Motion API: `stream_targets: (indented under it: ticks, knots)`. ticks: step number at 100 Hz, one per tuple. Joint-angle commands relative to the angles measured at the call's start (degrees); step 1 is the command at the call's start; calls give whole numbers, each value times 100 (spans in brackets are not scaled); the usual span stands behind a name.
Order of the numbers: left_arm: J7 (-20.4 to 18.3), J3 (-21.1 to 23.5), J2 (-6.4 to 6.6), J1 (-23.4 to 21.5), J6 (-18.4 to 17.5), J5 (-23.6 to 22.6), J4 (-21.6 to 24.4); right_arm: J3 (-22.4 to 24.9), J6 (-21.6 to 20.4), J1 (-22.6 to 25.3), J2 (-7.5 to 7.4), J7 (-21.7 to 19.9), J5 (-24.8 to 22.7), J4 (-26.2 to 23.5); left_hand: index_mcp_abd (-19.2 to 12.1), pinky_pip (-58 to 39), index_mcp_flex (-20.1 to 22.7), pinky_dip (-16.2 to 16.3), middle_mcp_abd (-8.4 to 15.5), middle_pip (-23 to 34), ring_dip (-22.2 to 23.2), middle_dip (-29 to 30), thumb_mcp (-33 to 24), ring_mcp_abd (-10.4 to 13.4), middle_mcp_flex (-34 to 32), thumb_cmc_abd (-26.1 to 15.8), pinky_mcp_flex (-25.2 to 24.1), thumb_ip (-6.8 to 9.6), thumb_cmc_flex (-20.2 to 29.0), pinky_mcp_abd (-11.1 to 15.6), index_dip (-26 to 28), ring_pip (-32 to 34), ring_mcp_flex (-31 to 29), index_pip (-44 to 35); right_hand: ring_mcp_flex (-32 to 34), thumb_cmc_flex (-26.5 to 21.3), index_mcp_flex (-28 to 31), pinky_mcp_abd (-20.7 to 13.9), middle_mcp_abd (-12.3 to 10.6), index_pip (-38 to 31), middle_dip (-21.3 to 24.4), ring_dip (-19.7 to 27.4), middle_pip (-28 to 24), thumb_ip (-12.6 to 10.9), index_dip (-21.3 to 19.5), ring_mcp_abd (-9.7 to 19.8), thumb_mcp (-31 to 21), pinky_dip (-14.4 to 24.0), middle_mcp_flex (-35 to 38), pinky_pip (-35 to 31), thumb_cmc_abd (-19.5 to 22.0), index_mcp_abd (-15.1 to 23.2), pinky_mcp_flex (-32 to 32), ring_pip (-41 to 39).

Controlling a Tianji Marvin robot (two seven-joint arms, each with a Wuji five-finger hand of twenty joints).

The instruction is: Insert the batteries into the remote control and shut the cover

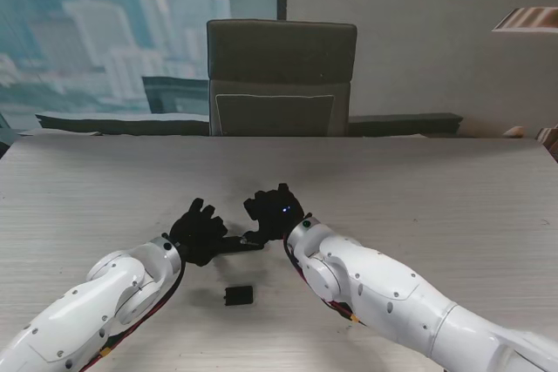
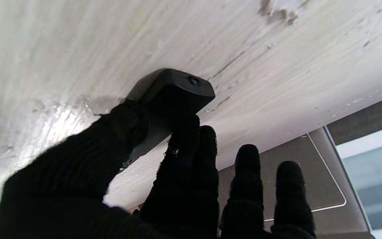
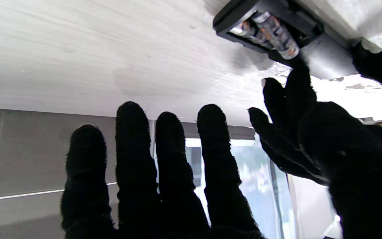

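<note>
A: Largest first. What carries everything?

B: Pale wood-grain tabletop [image 1: 453, 206], scuffed in places. A dark office chair [image 1: 281, 76] stands at its far edge, window behind.

A: Arms?

B: Two white arms rise from the near corners of the stand view and meet near the middle of the tabletop. Both end in black gloves.

A: Left hand?

B: Left hand [image 1: 198, 231] is grasping the remote control [image 1: 237, 242]. Left wrist view: thumb on one side of the black body, two fingers [image 2: 191, 139] on the other, clamped just behind the squared end with its small round emitter. The other two fingers stand straight, touching nothing. The remote lies low over the tabletop — whether it rests on the surface or is held just clear, I cannot tell.

A: Right hand?

B: Right hand [image 1: 275, 212] is released, holding nothing. Right wrist view: four fingers [image 3: 134, 146] stretched out side by side, slightly apart, well away from the remote. In the stand view it sits just to the right of the remote's far end.

A: Battery bay?

B: Uncovered, facing up. Right wrist view shows batteries [image 3: 270, 31] lying side by side in the bay — silvery with orange marks. One looks tilted, one end raised above the bay's rim; how many cells there are I cannot say for certain.

A: Cover?

B: Small black battery cover [image 1: 239, 295] lies flat on the tabletop, nearer to me than both hands, apart from the remote, touched by nothing.
</note>
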State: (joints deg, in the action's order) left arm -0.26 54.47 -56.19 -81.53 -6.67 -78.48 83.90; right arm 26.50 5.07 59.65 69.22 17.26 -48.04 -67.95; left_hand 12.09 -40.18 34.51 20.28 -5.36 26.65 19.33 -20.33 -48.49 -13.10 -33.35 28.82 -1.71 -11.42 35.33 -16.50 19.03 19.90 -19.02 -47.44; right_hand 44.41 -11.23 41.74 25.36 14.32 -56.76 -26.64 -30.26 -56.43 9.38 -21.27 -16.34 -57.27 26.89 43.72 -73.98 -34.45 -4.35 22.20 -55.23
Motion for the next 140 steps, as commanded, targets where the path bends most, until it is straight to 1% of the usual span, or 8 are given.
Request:
stream_targets:
  ticks: [1, 22, 28, 35, 43, 53, 84, 140]
  knots:
    - [-205, -88, 42, -133, 8, -12, -237, 38, 62, 17, -20, -190, 33, -157, -2029, 73, 367, -41, 32, -54, -18, 29, 15, -52, 61, 352, -102, 391, 1192, -93, 253, -87, 174, -879, 20, 265, 175, 225, 229, 118, 81, 56, 46, -146, -48, -221, 213, 74, 137, -153, 313, -73, -34, -97]
    - [-217, -125, 40, -105, 11, 21, -253, -35, 600, -73, -67, -882, 159, -459, -2030, 64, 370, -37, 41, -50, -15, 27, 56, -46, 63, 319, -101, 375, 1221, -92, 251, -78, 169, -879, 188, 770, 954, 217, 324, 87, -56, -178, -311, -136, -428, -357, 1029, 301, 659, -496, 1281, -50, 39, -722]
    - [-224, -128, 40, -103, 10, 26, -253, -89, 800, -119, -78, -1112, 211, -536, -2011, 63, 367, -36, 38, -51, -16, 26, 65, -42, 65, 317, -101, 375, 1222, -89, 250, -78, 173, -879, 574, 982, 1373, 303, 368, 17, -148, -264, -489, -159, -568, -397, 1384, 472, 1082, -802, 1679, -136, 344, -1075]
    - [-219, -134, 39, -100, 15, 34, -259, -150, 1097, -175, -77, -1436, 365, -632, -2027, 61, 368, -35, 31, -48, -16, 26, 66, -40, 59, 301, -100, 377, 1234, -94, 250, -77, 169, -877, 1573, 1273, 2280, 607, 597, -147, -329, -329, -769, -240, -653, -548, 1716, 943, 2086, -1618, 2105, -305, 1225, -1911]
    - [-212, -145, 38, -96, 17, 46, -267, -256, 1433, -258, -81, -1831, 594, -739, -2017, 59, 360, -34, 36, -49, -15, 25, 87, -31, 68, 277, -98, 365, 1255, -86, 250, -74, 164, -876, 2068, 1456, 2818, 819, 759, -160, -444, -210, -806, -340, -645, -713, 2000, 1195, 2606, -1927, 2605, -441, 1658, -2273]
    - [-203, -151, 39, -97, 15, 44, -269, -445, 1690, -385, -101, -2143, 698, -775, -2030, 55, 365, -32, 32, -47, -16, 25, 107, -43, 64, 271, -94, 364, 1258, -88, 252, -76, 171, -878, 2166, 1507, 2962, 847, 752, -56, -493, -129, -766, -385, -649, -724, 2103, 1266, 2723, -1984, 2570, -485, 1777, -2344]
    - [-153, -151, 34, -106, 48, 63, -293, -1031, 2192, -796, 103, -2549, 1112, -436, -2004, 54, 359, -31, 28, -48, -15, 25, 132, -46, 64, 259, -99, 373, 1250, -93, 247, -71, 165, -868, 2036, 1289, 2802, 836, 727, 302, -468, 30, -523, -411, -674, -719, 2021, 1225, 2574, -1784, 1890, -634, 1691, -2090]
    - [-108, -175, 31, -82, 59, 112, -349, -1386, 2822, -1058, 529, -2805, 1885, 11, -2005, 50, 358, -29, 20, -48, -15, 24, 134, -45, 73, 248, -101, 380, 1223, -87, 247, -74, 182, -861, 1936, 1341, 2712, 905, 802, 405, -421, 59, -441, -443, -709, -781, 2061, 1122, 2474, -1558, 2116, -757, 1535, -1917]
